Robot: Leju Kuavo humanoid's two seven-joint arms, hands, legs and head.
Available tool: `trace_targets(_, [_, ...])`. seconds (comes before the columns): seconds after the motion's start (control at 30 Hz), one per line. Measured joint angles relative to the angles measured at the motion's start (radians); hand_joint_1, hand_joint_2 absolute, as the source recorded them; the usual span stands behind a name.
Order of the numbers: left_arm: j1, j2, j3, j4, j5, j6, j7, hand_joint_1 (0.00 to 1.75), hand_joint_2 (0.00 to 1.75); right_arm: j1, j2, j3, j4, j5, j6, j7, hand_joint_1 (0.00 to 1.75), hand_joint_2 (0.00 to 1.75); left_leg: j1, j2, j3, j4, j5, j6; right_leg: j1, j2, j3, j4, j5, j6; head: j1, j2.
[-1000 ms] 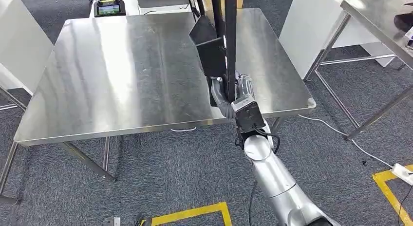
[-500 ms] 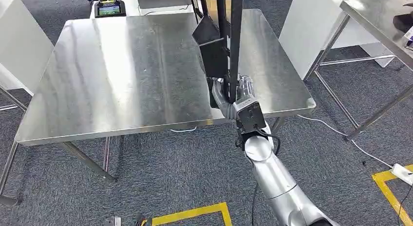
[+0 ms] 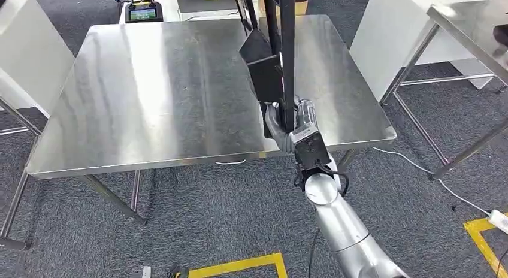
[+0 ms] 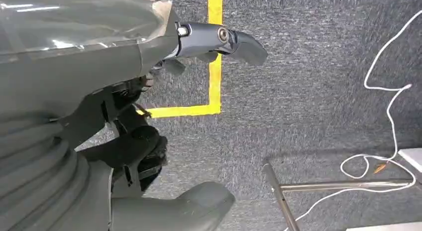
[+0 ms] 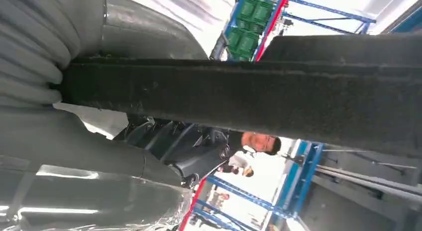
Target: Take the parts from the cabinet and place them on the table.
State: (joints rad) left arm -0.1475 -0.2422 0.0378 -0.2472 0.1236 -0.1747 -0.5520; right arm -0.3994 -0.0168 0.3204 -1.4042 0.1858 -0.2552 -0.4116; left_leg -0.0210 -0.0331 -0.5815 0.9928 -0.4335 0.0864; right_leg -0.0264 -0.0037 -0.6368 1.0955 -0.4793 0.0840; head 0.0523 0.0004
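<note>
- The black part (image 3: 281, 62) runs up from the right hand (image 3: 293, 125) and leaves the head view's top edge, so its upper end is cut off.
- Where that hand's fingers wrap the part, the bar hides them.
- In the right wrist view the part (image 5: 239, 99) crosses the frame, blurred, its far end cut off.
- Behind it, a person (image 5: 259, 141) is partly hidden.

Three cameras: one high on my body, one at each wrist.

My head view looks forward and down over the steel table (image 3: 150, 92) and carpet. My left wrist camera faces the carpeted floor (image 4: 318, 91) at close range, past my left hand (image 4: 124, 116). My right wrist camera looks upward, tight against the black part (image 5: 249, 96), which my head view shares (image 3: 286, 56).
</note>
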Motion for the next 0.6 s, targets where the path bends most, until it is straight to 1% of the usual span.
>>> trace_targets(0.03, [0.000, -0.002, 0.000, 0.000, 0.000, 0.000, 0.000, 0.00, 1.75, 0.000, 0.000, -0.001, -0.003, 0.001, 0.000, 0.000, 1.75, 1.75, 0.000, -0.001, 0.003, 0.002, -0.006, -0.006, -0.002, 0.001, 0.038, -0.092, 0.044, 0.004, 0.000, 0.000])
trace_targets(0.07, [0.000, -0.001, 0.000, 0.000, 0.000, 0.000, 0.001, 0.00, 1.75, 0.000, 0.000, -0.003, -0.003, 0.002, 0.000, 0.000, 1.75, 1.75, -0.003, -0.002, 0.006, 0.006, -0.009, -0.012, 0.006, 0.001, 0.031, -0.099, 0.030, -0.020, -0.002, 0.000])
trace_targets(0.1, [-0.001, -0.001, 0.000, 0.000, 0.000, 0.000, 0.001, 0.00, 1.75, 0.000, 0.000, -0.003, -0.003, 0.002, 0.000, 0.001, 1.75, 1.75, -0.003, -0.002, -0.001, 0.005, -0.013, -0.017, 0.011, 0.000, 0.034, -0.101, 0.014, -0.044, -0.001, 0.000])
trace_targets(0.13, [0.000, -0.001, 0.000, 0.000, 0.000, 0.000, 0.001, 0.00, 1.75, 0.002, 0.000, -0.005, -0.006, 0.004, 0.001, 0.002, 1.75, 1.75, -0.003, -0.001, 0.001, 0.007, -0.016, -0.024, 0.010, 0.002, 0.042, -0.103, 0.036, -0.053, -0.003, 0.000])
trace_targets(0.17, [0.003, -0.001, 0.000, 0.000, 0.000, 0.000, 0.000, 0.00, 1.75, 0.001, -0.001, -0.006, -0.006, 0.004, 0.001, 0.002, 1.75, 1.75, -0.003, -0.001, 0.001, 0.020, -0.013, -0.027, 0.010, 0.001, 0.045, -0.103, 0.037, -0.060, -0.003, 0.000])
trace_targets(0.2, [0.003, 0.000, 0.000, 0.000, 0.000, 0.000, 0.001, 0.00, 1.75, 0.001, -0.001, -0.006, -0.007, 0.004, 0.001, 0.002, 1.75, 1.75, -0.002, -0.001, 0.004, 0.020, -0.019, -0.032, 0.000, 0.003, 0.057, -0.104, 0.037, -0.067, -0.005, 0.000])
trace_targets(0.23, [0.003, 0.000, -0.001, 0.000, 0.000, -0.001, 0.001, 0.00, 1.75, 0.000, 0.000, -0.006, -0.008, 0.004, 0.003, 0.002, 1.75, 1.75, 0.002, 0.010, -0.006, 0.038, -0.032, -0.042, 0.000, 0.003, 0.068, -0.107, 0.034, -0.071, -0.001, 0.000])
trace_targets(0.27, [0.002, 0.000, -0.001, 0.000, 0.000, -0.001, 0.000, 0.00, 1.75, -0.002, 0.002, -0.006, -0.010, 0.004, 0.003, 0.002, 1.75, 1.75, 0.004, 0.018, -0.028, 0.085, -0.053, -0.051, -0.001, 0.001, 0.076, -0.107, 0.028, -0.080, -0.006, 0.000])
trace_targets(0.3, [0.002, 0.000, -0.001, 0.000, 0.000, -0.001, 0.000, 0.00, 1.75, -0.002, 0.002, -0.006, -0.011, 0.004, 0.003, 0.002, 1.75, 1.75, 0.011, 0.020, -0.067, 0.154, -0.075, -0.059, -0.001, 0.001, 0.081, -0.107, 0.023, -0.086, -0.005, 0.000])
trace_targets(0.33, [0.003, 0.000, -0.001, 0.000, 0.000, -0.001, 0.000, 0.00, 1.75, -0.001, 0.002, -0.006, -0.011, 0.004, 0.003, 0.002, 1.75, 1.75, 0.017, 0.022, -0.115, 0.230, -0.101, -0.066, 0.000, 0.001, 0.084, -0.106, 0.019, -0.092, -0.006, 0.000])
trace_targets(0.37, [0.005, 0.001, -0.001, 0.000, 0.000, 0.000, 0.000, 0.00, 1.75, 0.000, 0.002, -0.006, -0.011, 0.004, 0.003, 0.002, 1.75, 1.75, 0.022, 0.025, -0.163, 0.296, -0.125, -0.073, 0.001, 0.001, 0.088, -0.106, 0.013, -0.092, -0.005, 0.000])
trace_targets(0.4, [0.006, 0.002, -0.001, 0.000, 0.000, 0.000, 0.000, 0.00, 1.75, 0.002, 0.002, -0.006, -0.011, 0.004, 0.003, 0.002, 1.75, 1.75, 0.026, 0.028, -0.194, 0.324, -0.125, -0.076, 0.000, 0.001, 0.093, -0.106, 0.007, -0.090, -0.005, 0.000])
trace_targets(0.43, [0.007, 0.002, -0.001, 0.000, 0.000, -0.001, 0.000, 0.00, 1.75, 0.002, 0.002, -0.006, -0.011, 0.004, 0.004, 0.002, 1.75, 1.75, 0.029, 0.030, -0.198, 0.302, -0.096, -0.077, 0.000, 0.002, 0.102, -0.106, 0.000, -0.088, -0.006, 0.000])
trace_targets(0.47, [0.007, 0.003, -0.001, 0.000, 0.002, -0.002, 0.000, 0.00, 1.75, 0.003, 0.002, -0.006, -0.011, 0.004, 0.005, 0.002, 1.75, 1.75, 0.031, 0.030, -0.178, 0.238, -0.045, -0.075, 0.000, 0.003, 0.114, -0.106, -0.009, -0.085, -0.005, 0.000])
trace_targets(0.5, [0.007, 0.003, -0.001, 0.000, 0.002, -0.002, 0.000, 0.00, 1.75, 0.002, 0.002, -0.006, -0.011, 0.005, 0.005, 0.002, 1.75, 1.75, 0.031, 0.031, -0.143, 0.152, 0.012, -0.071, 0.000, 0.003, 0.128, -0.106, -0.019, -0.083, -0.005, 0.000])
trace_targets(0.53, [0.007, 0.003, -0.001, 0.000, 0.003, -0.003, -0.001, 0.00, 1.75, 0.001, 0.002, -0.006, -0.011, 0.004, 0.005, 0.002, 1.75, 1.75, 0.030, 0.031, -0.106, 0.062, 0.066, -0.063, 0.001, 0.003, 0.142, -0.108, -0.029, -0.080, -0.006, 0.000])
trace_targets(0.57, [0.007, 0.005, -0.001, 0.001, 0.003, -0.003, -0.001, 0.00, 1.75, 0.001, 0.002, -0.006, -0.010, 0.004, 0.005, 0.002, 1.75, 1.75, 0.025, 0.035, -0.093, 0.031, 0.068, -0.053, -0.002, 0.002, 0.139, -0.112, -0.035, -0.075, -0.002, 0.000])
trace_targets(0.6, [0.006, 0.005, -0.001, 0.001, 0.005, -0.004, -0.003, 0.00, 1.75, -0.003, 0.002, -0.006, -0.010, 0.004, 0.006, 0.002, 1.75, 1.75, 0.013, 0.037, -0.093, 0.017, 0.036, -0.048, 0.002, 0.003, 0.144, -0.117, -0.036, -0.070, -0.006, 0.000])
